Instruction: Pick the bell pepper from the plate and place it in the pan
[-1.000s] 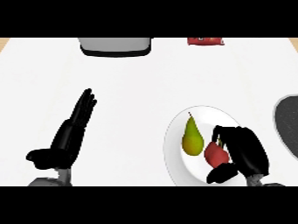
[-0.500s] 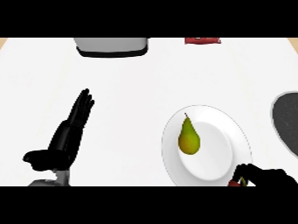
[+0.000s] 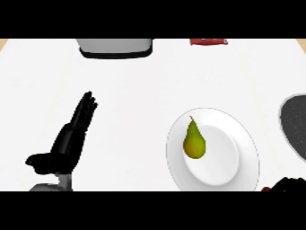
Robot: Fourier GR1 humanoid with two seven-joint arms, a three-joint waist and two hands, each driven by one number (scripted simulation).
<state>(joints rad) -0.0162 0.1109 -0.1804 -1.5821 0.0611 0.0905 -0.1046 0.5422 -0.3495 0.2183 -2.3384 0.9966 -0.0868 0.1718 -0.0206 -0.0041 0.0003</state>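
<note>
Now the bell pepper has left the plate [image 3: 244,148]; only the pear [image 3: 194,141] remains. The right hand [image 3: 294,184], mostly out of view, seemingly clasps it, short of the pan [image 3: 304,130]. The left hand [image 3: 69,139] rests, fingers straight.

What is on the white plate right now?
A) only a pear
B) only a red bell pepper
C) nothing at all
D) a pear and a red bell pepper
A: the plate carries just the green-yellow pear; the only red nearby is a sliver by the right hand at the view's lower edge, off the plate, and the pan at the right holds nothing visible.
</note>
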